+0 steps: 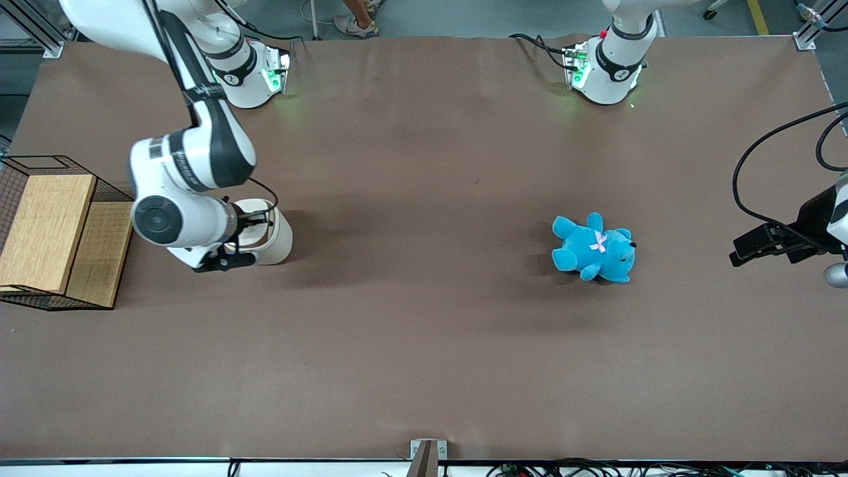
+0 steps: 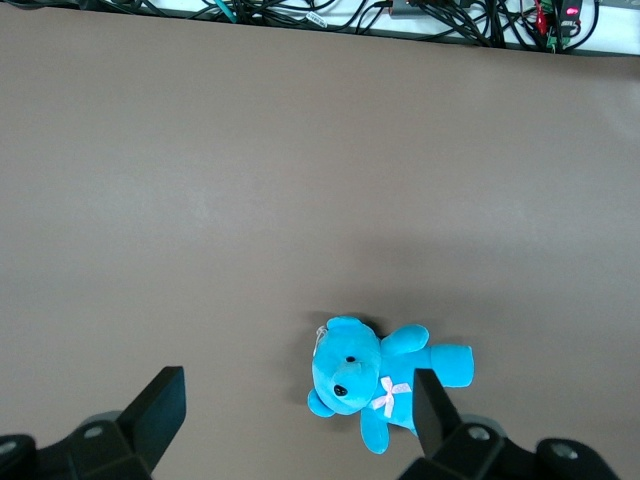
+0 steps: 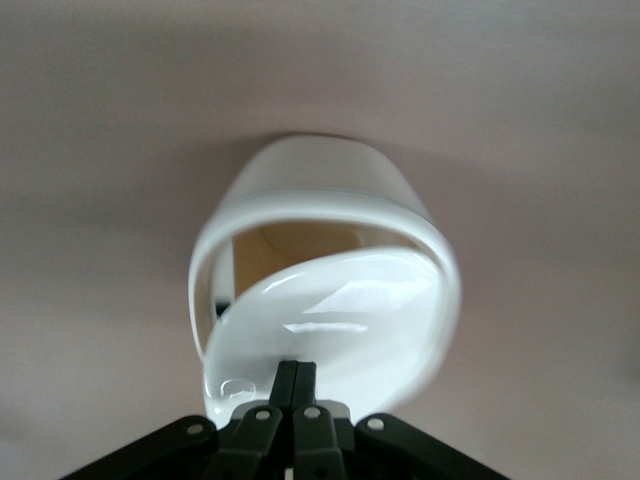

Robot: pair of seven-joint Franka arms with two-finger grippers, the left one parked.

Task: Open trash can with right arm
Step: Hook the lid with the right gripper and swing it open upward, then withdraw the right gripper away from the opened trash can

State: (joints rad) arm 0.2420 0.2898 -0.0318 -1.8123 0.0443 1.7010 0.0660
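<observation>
Trash can [image 1: 275, 238] stands on the brown table [image 1: 424, 344] toward the working arm's end, just beside the wood-and-wire box [image 1: 56, 232] and well apart from the blue teddy [image 1: 593, 248], which lies toward the parked arm's end.

The right arm [image 1: 192, 165] bends down over the can, and its gripper [image 3: 296, 378] sits at the lid's edge with the two fingers pressed together, nothing seen between them. From the wrist camera the lid [image 3: 330, 320] is tilted partway up out of the can, with a gap showing the inside at about twelve o'clock of the lid. The fingertips meet the lid at its six o'clock edge.

The main risk, as a judgement, is that the light plastic can slides or tips if the push goes sideways, since nothing holds its body. The glossy lid could also slip off the narrow fingertips and swing back closed. A push too deep might jam the fingers against the rim [image 3: 440, 260].

In the front view the gripper lies at roughly nine o'clock of the can, touching its top.
</observation>
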